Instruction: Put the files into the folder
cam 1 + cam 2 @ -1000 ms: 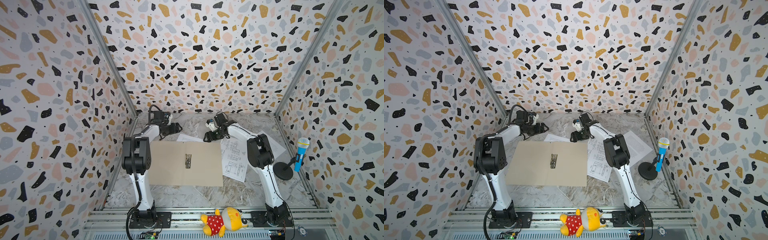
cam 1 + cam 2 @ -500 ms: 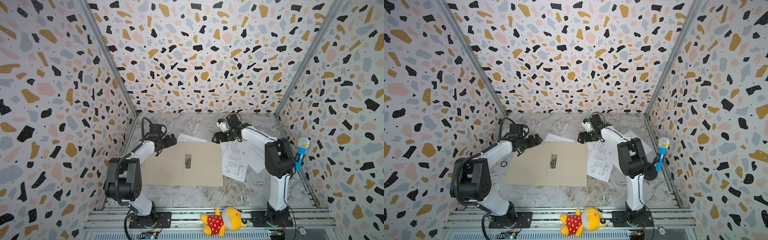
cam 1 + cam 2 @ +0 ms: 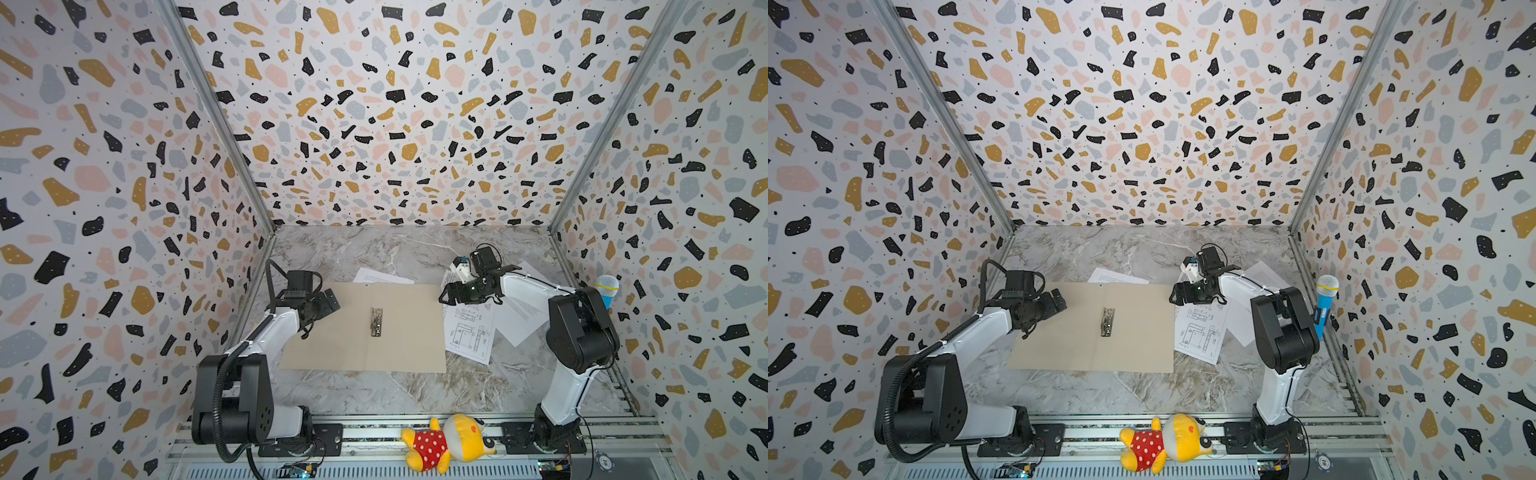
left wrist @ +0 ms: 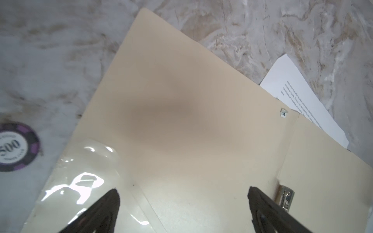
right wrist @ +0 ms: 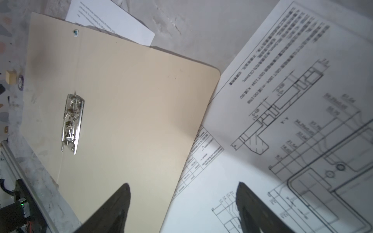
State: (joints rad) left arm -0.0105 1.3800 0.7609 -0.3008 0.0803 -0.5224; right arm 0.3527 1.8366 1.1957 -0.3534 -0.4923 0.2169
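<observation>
Overhead, in both top views, we see the folder (image 3: 407, 332) open on the tabletop (image 3: 374, 390), with the files (image 3: 471, 336) beside and beyond it. In the left wrist view, the left gripper (image 4: 182, 189) hangs over its flap, jaws spread and empty. In the right wrist view, the right gripper (image 5: 183, 184) hangs over the folder's edge and the drawing sheet (image 5: 282, 121), jaws parted, holding nothing.
</observation>
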